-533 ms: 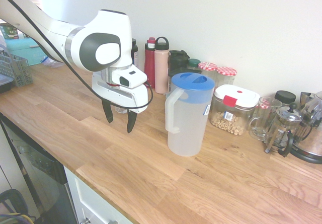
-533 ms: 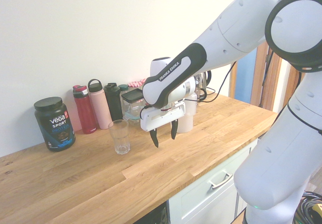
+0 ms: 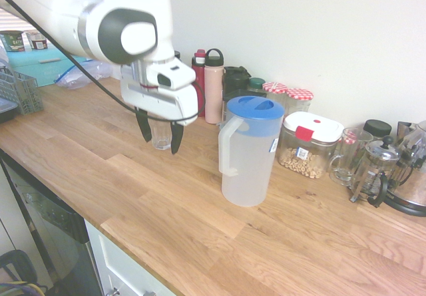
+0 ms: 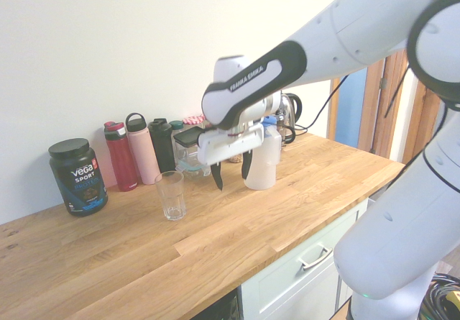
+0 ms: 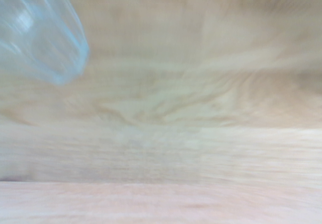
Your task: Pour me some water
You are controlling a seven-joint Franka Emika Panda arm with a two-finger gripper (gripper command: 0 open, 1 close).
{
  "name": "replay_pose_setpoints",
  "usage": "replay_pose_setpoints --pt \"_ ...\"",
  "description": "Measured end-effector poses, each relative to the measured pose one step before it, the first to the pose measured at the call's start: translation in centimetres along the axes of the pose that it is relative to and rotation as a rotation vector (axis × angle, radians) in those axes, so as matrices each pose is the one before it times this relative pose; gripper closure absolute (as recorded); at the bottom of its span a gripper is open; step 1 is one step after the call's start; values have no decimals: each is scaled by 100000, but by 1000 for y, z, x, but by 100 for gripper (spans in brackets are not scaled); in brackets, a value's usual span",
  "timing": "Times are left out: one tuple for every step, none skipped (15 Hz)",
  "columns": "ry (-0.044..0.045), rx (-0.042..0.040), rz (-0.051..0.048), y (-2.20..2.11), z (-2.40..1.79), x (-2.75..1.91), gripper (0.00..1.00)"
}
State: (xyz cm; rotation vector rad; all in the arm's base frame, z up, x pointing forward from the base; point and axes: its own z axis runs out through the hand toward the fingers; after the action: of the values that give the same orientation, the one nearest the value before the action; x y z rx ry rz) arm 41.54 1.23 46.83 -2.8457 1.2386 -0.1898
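1. The black tub [image 4: 77,175] at the end of the row of bottles has a label with "Vega" in large white letters and "SPORT" below it. The smaller print under these words is too small to read.
2. The black part of the robot arm [image 4: 253,78] carries "FRANKA EMIKA" in white capital letters, running along the arm.
3. The clear container with the white lid [image 3: 309,146] has a small sticker on its front wall, but its print cannot be read.
4. The wrist view is blurred and shows no text.
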Motion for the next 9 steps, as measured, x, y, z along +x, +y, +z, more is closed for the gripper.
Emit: replay_pose_setpoints --pt "1532 744 846 411 -2987 142 0" --pt "1615 1002 1604 609 -3156 423 0" --pt "1566 1362 2206 850 -3030 802 0" --pt "1491 1621 1952 1030 -2537 1173 0" --pt "1268 1016 952 1063 -1835 1418 0" --pt "1320 472 106 1214 -1340 1570 0" --pt "929 -123 -516 1121 -787 1396 0" --pt "360 -715 -883 1045 -522 1166 0" --pt "-25 -641 -993 746 -270 830 0"
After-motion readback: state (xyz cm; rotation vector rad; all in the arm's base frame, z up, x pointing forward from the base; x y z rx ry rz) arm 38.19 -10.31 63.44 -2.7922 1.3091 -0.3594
